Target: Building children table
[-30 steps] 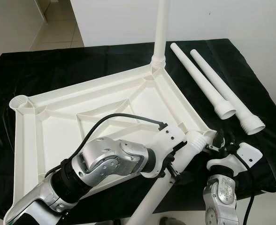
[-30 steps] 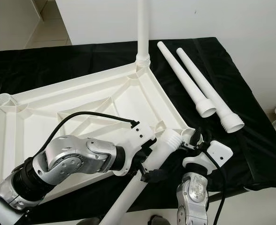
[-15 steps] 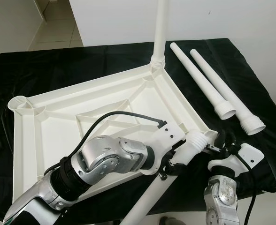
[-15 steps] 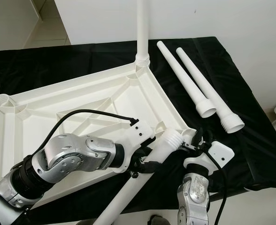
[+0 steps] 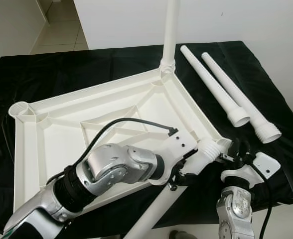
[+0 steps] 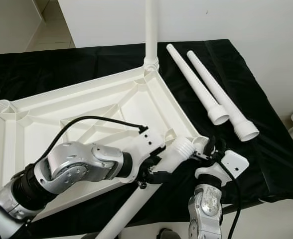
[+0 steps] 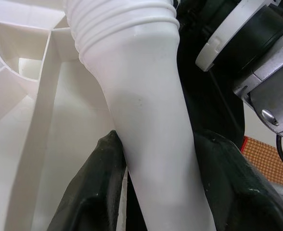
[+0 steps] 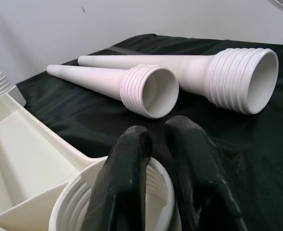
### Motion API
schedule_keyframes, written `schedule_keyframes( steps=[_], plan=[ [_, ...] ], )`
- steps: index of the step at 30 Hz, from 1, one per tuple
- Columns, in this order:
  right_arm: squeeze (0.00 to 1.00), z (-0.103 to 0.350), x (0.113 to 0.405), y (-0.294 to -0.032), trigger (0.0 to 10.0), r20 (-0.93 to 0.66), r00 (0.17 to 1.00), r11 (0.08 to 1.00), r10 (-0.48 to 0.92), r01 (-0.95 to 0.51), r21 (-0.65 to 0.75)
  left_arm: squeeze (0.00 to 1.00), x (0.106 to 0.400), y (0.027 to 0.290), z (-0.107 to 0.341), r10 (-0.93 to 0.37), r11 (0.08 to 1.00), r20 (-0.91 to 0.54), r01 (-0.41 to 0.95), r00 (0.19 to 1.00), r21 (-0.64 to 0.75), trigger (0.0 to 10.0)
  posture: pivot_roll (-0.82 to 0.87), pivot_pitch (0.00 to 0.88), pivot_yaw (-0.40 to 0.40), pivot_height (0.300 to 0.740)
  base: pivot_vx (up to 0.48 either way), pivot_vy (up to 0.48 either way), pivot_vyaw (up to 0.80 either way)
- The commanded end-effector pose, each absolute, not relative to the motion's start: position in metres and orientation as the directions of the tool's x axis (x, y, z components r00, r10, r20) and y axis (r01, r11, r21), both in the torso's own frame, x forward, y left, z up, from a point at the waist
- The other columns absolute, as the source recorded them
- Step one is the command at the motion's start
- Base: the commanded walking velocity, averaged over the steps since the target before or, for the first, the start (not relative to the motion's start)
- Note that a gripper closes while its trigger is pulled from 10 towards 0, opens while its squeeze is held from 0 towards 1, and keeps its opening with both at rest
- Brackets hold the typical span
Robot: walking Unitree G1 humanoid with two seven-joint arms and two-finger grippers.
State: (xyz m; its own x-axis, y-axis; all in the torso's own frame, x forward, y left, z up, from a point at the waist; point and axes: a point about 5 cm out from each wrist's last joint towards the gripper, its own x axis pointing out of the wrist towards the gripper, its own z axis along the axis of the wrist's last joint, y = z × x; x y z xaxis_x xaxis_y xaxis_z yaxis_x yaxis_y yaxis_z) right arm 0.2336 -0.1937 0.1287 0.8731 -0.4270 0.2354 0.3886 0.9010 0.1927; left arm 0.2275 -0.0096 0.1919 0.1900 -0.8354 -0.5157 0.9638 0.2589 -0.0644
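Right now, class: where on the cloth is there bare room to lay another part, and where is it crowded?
Bare black cloth lies left of the standing leg, behind the tabletop. Crowded: the near right corner socket, where the left gripper holds a leg and the right gripper grips the rim.

Upright leg (image 5: 171, 30) top cut by frame edge; held leg (image 5: 159, 209) lower end likewise.

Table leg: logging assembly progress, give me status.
Left hand shut on table leg, threaded end beside corner socket, not in. Right hand pinching socket rim. Two spare legs lying clear.
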Motion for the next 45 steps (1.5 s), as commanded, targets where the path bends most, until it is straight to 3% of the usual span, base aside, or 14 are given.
schedule_keyframes(
  steps=[1,19,45],
  plan=[
    [0.00,0.103,0.229,-0.193,10.0,0.106,0.890,0.889,-0.444,0.423,0.174,0.00,0.216,-0.010,0.188,-0.839,0.096,-0.545,0.984,-0.002,-0.151,10.0,-0.07,0.165,0.101,0.740,0.000,0.000,0.00],
    [0.00,0.098,0.227,-0.187,10.0,0.093,0.888,0.884,-0.451,0.429,0.188,0.00,0.225,-0.008,0.218,-0.820,0.028,-0.569,0.990,-0.058,-0.140,10.0,-0.04,0.162,0.145,0.740,0.000,0.000,0.00],
    [0.00,0.092,0.226,-0.177,10.0,0.078,0.895,0.885,-0.440,0.417,0.208,0.00,0.234,-0.009,0.233,-0.720,-0.061,-0.692,0.998,-0.057,-0.018,10.0,0.01,0.185,0.170,0.740,0.000,0.000,0.00]
  ],
)
